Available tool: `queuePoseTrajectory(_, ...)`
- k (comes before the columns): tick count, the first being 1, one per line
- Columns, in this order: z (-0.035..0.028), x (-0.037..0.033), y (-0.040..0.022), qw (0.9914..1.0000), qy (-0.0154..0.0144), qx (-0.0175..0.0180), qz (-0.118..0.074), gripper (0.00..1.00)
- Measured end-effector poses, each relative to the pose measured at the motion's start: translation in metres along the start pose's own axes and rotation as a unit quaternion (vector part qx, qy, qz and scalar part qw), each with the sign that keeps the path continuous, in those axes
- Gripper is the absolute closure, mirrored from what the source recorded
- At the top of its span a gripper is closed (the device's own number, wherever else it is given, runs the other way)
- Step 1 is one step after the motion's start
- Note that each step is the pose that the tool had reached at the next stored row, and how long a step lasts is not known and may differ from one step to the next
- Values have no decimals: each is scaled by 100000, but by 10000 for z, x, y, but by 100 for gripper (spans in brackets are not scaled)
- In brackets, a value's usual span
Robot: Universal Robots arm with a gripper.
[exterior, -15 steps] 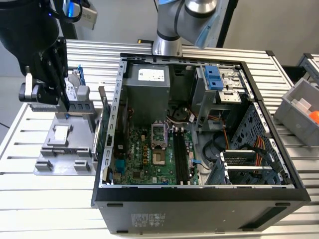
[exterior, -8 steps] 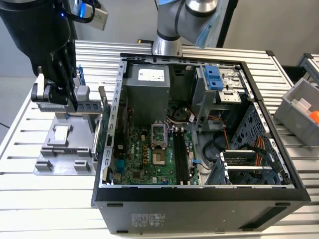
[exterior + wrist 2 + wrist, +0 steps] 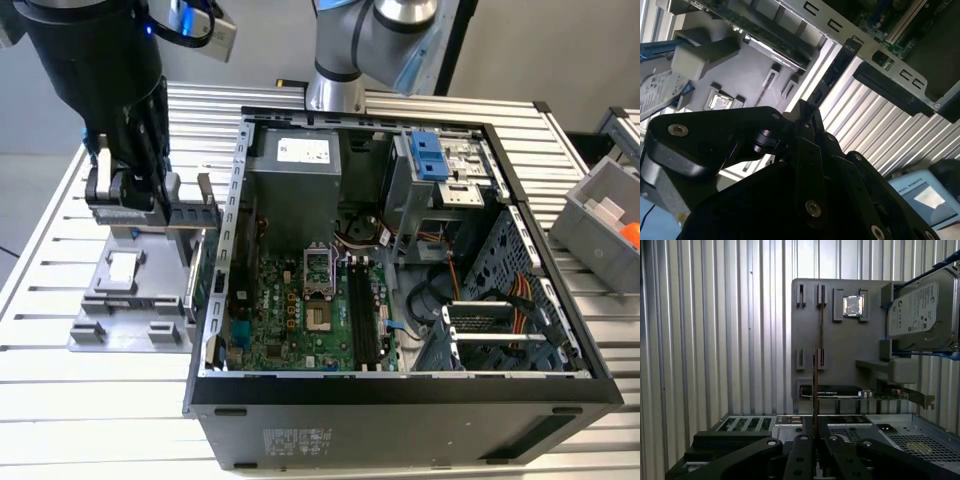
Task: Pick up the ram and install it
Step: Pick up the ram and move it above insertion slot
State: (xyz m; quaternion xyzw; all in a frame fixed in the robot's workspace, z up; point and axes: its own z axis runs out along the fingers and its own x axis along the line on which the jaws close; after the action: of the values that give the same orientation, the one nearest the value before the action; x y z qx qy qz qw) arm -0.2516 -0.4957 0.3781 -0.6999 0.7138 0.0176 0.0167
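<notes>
The gripper [image 3: 814, 439] has its jaws clenched on the RAM stick [image 3: 814, 390], held edge-on over the grey fixture tray [image 3: 840, 335]. Beyond sits a hard drive [image 3: 920, 310], with the open computer case [image 3: 400, 420] alongside on the slatted surface [image 3: 100, 400].

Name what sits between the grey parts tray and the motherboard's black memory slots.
In the exterior view, the computer case's perforated metal wall and the silver processor socket separate the grey parts tray from the black memory slots.
</notes>
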Motion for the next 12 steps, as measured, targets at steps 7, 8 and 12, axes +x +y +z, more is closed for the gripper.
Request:
queuePoseTrajectory(7, 0, -3, -131, 100000, -1, 0, 2, 100)
queuePoseTrajectory(8, 0, -3, -149, 100000, 3, -3, 0, 100)
queuePoseTrajectory(12, 0, -4, -221, 100000, 0, -2, 0, 100)
